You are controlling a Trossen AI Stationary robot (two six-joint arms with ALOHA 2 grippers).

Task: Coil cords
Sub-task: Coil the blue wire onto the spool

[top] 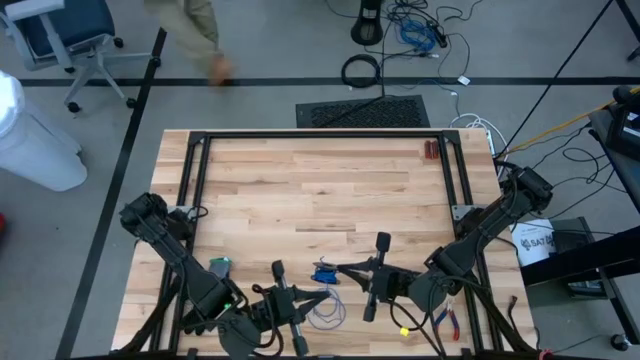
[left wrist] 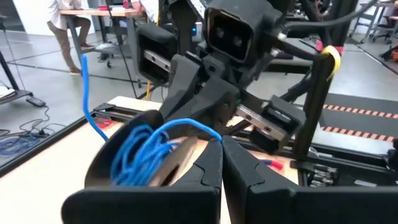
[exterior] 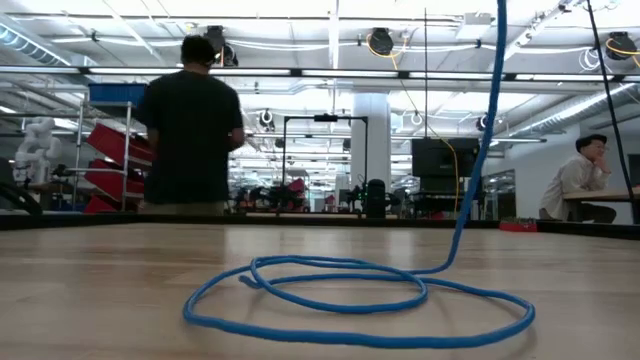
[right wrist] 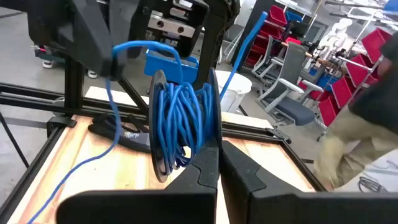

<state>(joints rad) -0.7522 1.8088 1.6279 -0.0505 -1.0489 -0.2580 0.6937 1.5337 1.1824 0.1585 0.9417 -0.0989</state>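
The cord is thin and blue. Part of it is wound into a tight bundle between black discs, held up over the table's near middle. The rest lies in slack loops on the wood, with one strand rising from them out of the low view. My right gripper is shut at the bundle's lower edge. My left gripper faces it from the table's left and is shut on a strand beside the bundle. My left gripper pinches a single strand between its fingertips, where the strand arcs out of the bundle. It comes in about level from the table's left. The strand is clear of the table. My right gripper pinches the lower rim of one black disc of the bundle between its two fingers. It comes in about level from the table's right. The bundle stands on edge, lifted clear of the table.
Red-handled pliers lie near the right arm's base and a small red object at the far right edge. A black frame borders the tabletop. A person stands beyond the far edge; another sits at the right.
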